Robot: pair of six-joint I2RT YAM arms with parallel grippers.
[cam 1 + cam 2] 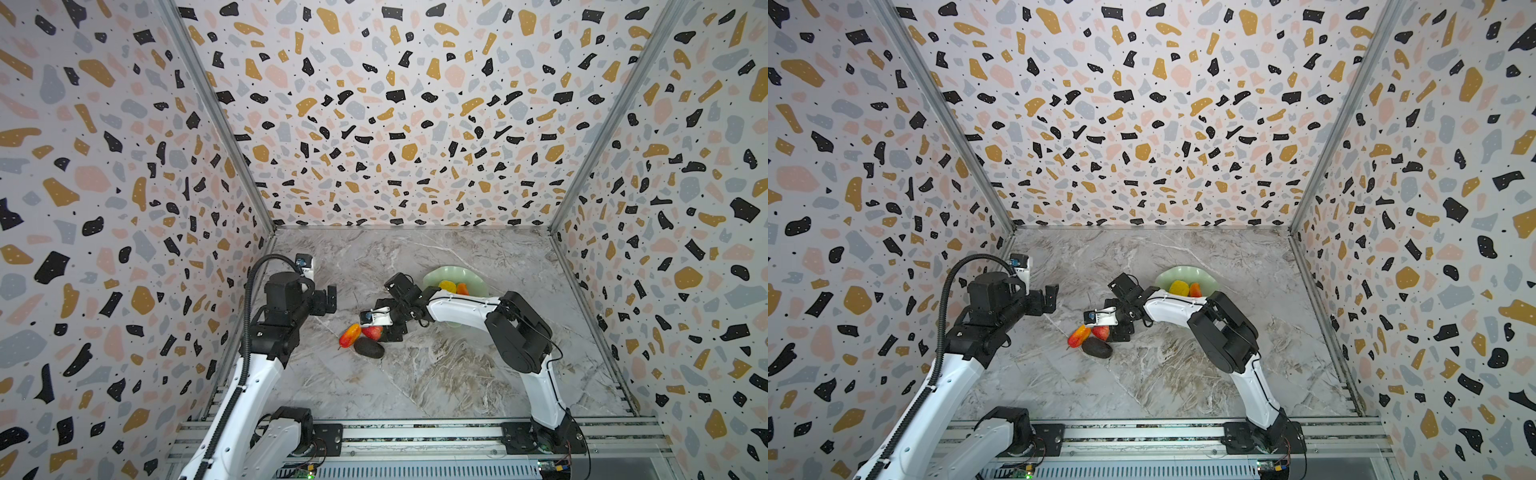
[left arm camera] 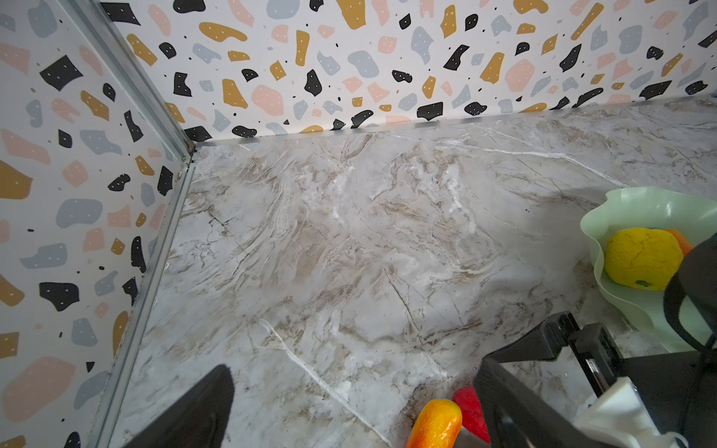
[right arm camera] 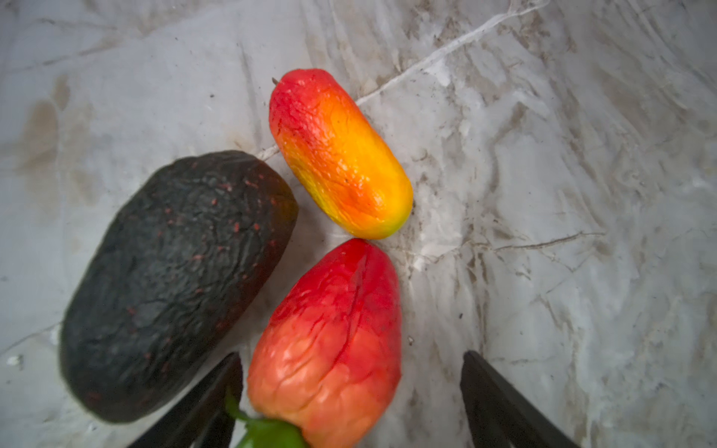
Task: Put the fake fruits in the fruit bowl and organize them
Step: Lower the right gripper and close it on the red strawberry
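Red plastic strawberry (image 1: 372,331), likely light, stiff and slick, lies on the table (image 1: 436,374) left of centre in both top views, between my open right jaws; I'd pinch its broad middle

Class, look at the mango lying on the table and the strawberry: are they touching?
Touching. The right wrist view shows the yellow end of the mango meeting the red tip of the strawberry, with no gap showing between them.
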